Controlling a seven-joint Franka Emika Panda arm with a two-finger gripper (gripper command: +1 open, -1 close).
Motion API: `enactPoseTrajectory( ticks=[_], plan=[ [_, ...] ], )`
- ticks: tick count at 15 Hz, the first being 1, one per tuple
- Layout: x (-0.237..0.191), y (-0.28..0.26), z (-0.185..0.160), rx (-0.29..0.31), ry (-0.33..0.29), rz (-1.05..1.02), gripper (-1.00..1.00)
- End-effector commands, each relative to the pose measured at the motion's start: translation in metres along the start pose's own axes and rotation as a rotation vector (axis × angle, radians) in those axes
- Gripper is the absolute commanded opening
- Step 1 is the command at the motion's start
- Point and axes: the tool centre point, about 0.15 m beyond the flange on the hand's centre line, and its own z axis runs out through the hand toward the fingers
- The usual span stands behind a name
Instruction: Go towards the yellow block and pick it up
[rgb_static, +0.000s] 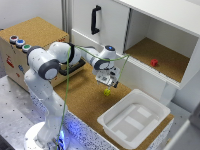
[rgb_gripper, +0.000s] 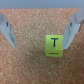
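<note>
The yellow block (rgb_static: 107, 92) lies on the cork counter (rgb_static: 85, 100), just below my gripper (rgb_static: 108, 83) in the exterior view. In the wrist view the yellow block (rgb_gripper: 54, 45) shows a dark "T" mark on top and rests between my fingers, much nearer one fingertip (rgb_gripper: 67, 44) than the other. My gripper (rgb_gripper: 40, 44) is open and hovers over the block without touching it.
A white plastic bin (rgb_static: 131, 119) stands on the counter toward the exterior view's right. A small red block (rgb_static: 154, 62) sits inside the open cabinet shelf (rgb_static: 165, 57). A cork-topped box with coloured buttons (rgb_static: 20, 42) is at the exterior view's left.
</note>
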Motion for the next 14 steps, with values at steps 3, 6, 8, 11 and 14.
enactPoseTrajectory(
  ticks=[3, 6, 8, 11, 14],
  plan=[
    [0.017, 0.032, 0.022, 0.019, -0.025, -0.023, 1.00],
    [0.016, 0.028, 0.034, 0.037, -0.037, -0.023, 1.00],
    [0.015, 0.029, 0.039, 0.041, -0.041, -0.015, 1.00],
    [0.016, 0.032, 0.043, 0.052, -0.025, 0.030, -1.00],
    [0.021, 0.034, 0.048, 0.042, -0.005, 0.072, -1.00]
  ],
)
